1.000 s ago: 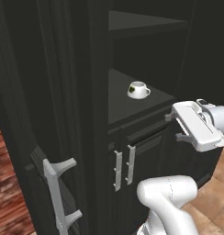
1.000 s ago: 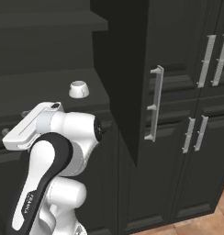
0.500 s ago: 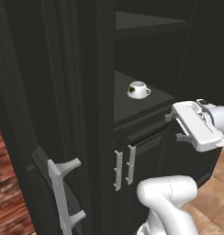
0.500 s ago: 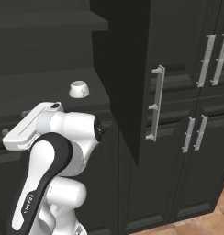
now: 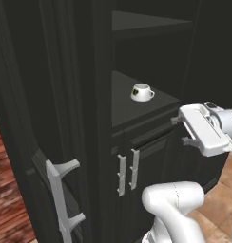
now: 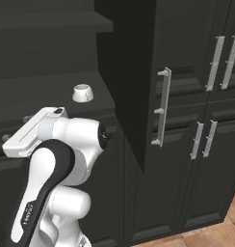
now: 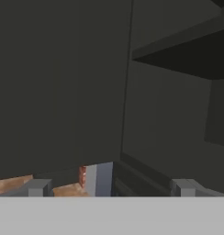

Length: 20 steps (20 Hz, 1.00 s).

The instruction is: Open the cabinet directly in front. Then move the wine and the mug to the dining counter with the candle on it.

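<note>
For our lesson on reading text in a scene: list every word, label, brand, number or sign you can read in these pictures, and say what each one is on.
No text can be read with certainty.
The mug: a dark and yellow-green mark on its side, too small to read.
The robot arm: small grey lettering along the dark link in the right base view, too small and blurred to read.
The cabinet and its handles: no writing.
</note>
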Available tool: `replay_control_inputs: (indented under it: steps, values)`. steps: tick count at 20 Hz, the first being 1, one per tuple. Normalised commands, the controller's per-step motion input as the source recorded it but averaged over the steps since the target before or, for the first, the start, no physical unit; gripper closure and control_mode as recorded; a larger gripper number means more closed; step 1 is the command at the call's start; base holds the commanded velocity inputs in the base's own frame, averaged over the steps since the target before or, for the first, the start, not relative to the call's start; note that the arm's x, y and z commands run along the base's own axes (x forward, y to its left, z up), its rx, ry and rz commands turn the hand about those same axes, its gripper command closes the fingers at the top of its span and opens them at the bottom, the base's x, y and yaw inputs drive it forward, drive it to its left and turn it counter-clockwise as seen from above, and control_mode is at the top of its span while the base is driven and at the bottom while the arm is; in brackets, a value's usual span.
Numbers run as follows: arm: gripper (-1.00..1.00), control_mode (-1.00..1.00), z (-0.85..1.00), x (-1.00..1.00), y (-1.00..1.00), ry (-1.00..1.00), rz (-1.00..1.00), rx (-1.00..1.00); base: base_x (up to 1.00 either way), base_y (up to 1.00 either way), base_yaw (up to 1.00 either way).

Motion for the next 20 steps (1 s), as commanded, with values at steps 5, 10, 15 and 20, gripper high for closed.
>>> replay_control_inputs:
  steps: [5, 10, 15, 20]
  values:
    - [-1.00, -1.00, 0.00, 0.02, 0.45, -0.08, -0.27, 0.00, 0.00, 0.00, 0.00]
    - [-1.00, -1.00, 0.00, 0.03, 0.69, -0.11, -0.38, -0.02, 0.00, 0.00, 0.00]
    - [-1.00, -1.00, 0.00, 0.00, 0.11, -0.04, -0.38, -0.03, 0.00, 0.00, 0.00]
    - [-1.00, -1.00, -0.01, 0.05, -0.15, -0.02, -0.28, 0.00, 0.00, 0.00, 0.00]
